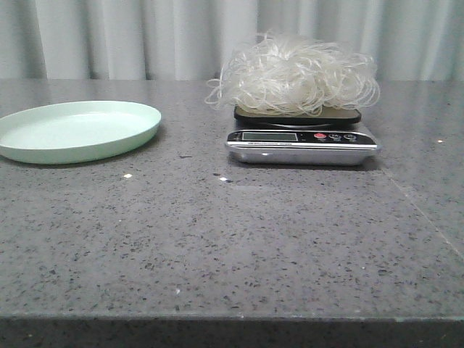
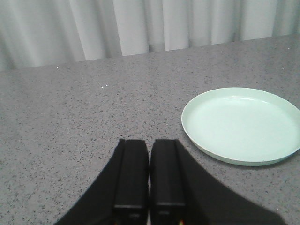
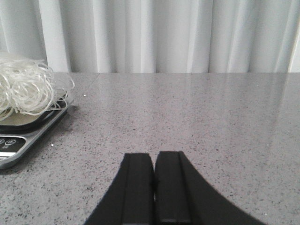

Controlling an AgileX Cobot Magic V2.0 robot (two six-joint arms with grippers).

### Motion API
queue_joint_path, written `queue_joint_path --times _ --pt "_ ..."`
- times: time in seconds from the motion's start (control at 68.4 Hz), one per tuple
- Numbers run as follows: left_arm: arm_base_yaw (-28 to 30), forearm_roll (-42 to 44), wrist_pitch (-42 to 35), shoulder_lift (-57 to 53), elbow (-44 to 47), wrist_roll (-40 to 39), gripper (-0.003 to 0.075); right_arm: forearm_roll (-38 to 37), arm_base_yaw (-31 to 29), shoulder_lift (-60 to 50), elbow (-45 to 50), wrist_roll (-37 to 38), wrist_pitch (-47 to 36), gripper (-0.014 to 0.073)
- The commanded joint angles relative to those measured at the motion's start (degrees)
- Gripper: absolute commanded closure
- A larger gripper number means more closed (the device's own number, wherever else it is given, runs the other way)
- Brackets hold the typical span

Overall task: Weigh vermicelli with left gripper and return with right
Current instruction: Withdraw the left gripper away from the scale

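Observation:
The vermicelli (image 1: 293,75), a fluffy mound of whitish glassy strands, rests on the black platform of a silver kitchen scale (image 1: 302,141) at the table's middle right. It also shows in the right wrist view (image 3: 26,89), on the scale (image 3: 28,133). The pale green plate (image 1: 76,130) sits bare at the far left and shows in the left wrist view (image 2: 243,124). My left gripper (image 2: 149,143) is shut and holds nothing, over bare table beside the plate. My right gripper (image 3: 153,157) is shut and holds nothing, to the right of the scale. Neither gripper shows in the front view.
The grey speckled table (image 1: 217,239) ends at a front edge near the camera. A pale pleated curtain (image 1: 145,36) hangs behind the table. A few small white specks (image 1: 127,175) lie on the surface in front of the plate and the scale.

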Motion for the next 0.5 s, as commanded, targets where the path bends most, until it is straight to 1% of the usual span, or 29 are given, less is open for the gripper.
queue_joint_path --times 0.0,0.132,0.146,0.161,0.205,0.219,0.234,0.248,0.263,0.307,0.322,0.336,0.351,0.365,0.38,0.395,0.409,0.424,0.468,0.482 --pt "0.14 -0.18 -5.69 -2.39 0.74 -0.43 0.0586 -0.45 -0.16 -0.92 -2.2 -0.1 -4.6 0.0442" --pt "0.14 -0.18 -5.47 -2.94 1.31 -0.43 0.0586 -0.45 -0.16 -0.41 -7.81 -0.1 0.11 0.0442" --pt "0.14 -0.18 -5.47 -2.94 1.31 -0.43 0.0586 -0.45 -0.16 0.13 -10.12 -0.1 2.18 0.0442" --pt "0.14 -0.18 -5.47 -2.94 1.31 -0.43 0.0586 -0.45 -0.16 0.13 -10.12 -0.1 2.18 0.0442" --pt "0.14 -0.18 -5.68 -2.94 1.31 -0.43 0.0586 -0.45 -0.16 2.25 -14.23 -0.1 5.19 0.0442" --pt "0.14 -0.18 -5.68 -2.94 1.31 -0.43 0.0586 -0.45 -0.16 2.25 -14.23 -0.1 5.19 0.0442" --pt "0.14 -0.18 -5.68 -2.94 1.31 -0.43 0.0586 -0.45 -0.16 3.61 -16.95 -0.1 6.59 0.0442" --pt "0.14 -0.18 -5.68 -2.94 1.31 -0.43 0.0586 -0.45 -0.16 3.61 -16.95 -0.1 6.59 0.0442" --pt "0.14 -0.18 -5.68 -2.94 1.31 -0.43 0.0586 -0.45 -0.16 5.26 -19.11 -0.1 7.34 0.0442" --pt "0.14 -0.18 -5.68 -2.94 1.31 -0.43 0.0586 -0.45 -0.16 7.11 -20.8 -0.1 7.7 0.0442" --pt "0.14 -0.18 -5.68 -2.94 1.31 -0.43 0.0586 -0.45 -0.16 9.12 -23.72 -0.1 8.25 0.0442" --pt "0.14 -0.18 -5.68 -2.94 1.31 -0.43 0.0586 -0.45 -0.16 9.12 -23.72 -0.1 8.25 0.0442" --pt "0.14 -0.18 -5.68 -2.94 1.31 -0.43 0.0586 -0.45 -0.16 11.31 -26.13 -0.1 8.66 0.0442" --pt "0.14 -0.18 -5.68 -2.94 1.31 -0.43 0.0586 -0.45 -0.16 11.31 -26.13 -0.1 8.66 0.0442" --pt "0.14 -0.18 -5.68 -2.94 1.31 -0.43 0.0586 -0.39 -0.16 14.3 -28.65 -0.1 9.34 0.0442" --pt "0.14 -0.18 -5.68 -2.94 1.31 -0.43 0.0586 -0.39 -0.16 14.3 -28.65 -0.1 9.34 0.0442" --pt "0.14 -0.18 -5.68 -2.94 1.31 -0.43 0.0586 0.0 -0.16 16.77 -32.06 -0.1 10.38 0.0442" --pt "0.14 -0.18 -5.68 -2.94 1.31 -0.43 0.0586 0.0 -0.16 16.77 -32.06 -0.1 10.38 0.0442" --pt "0.14 -0.18 -5.68 -2.94 1.31 -0.43 0.0586 1.27 -0.11 21.8 -37.23 -0.1 13.39 0.0442" --pt "0.14 -0.18 -5.68 -2.94 1.31 -0.43 0.0586 1.27 -0.04 21.8 -37.98 -0.15 13.83 0.0442"
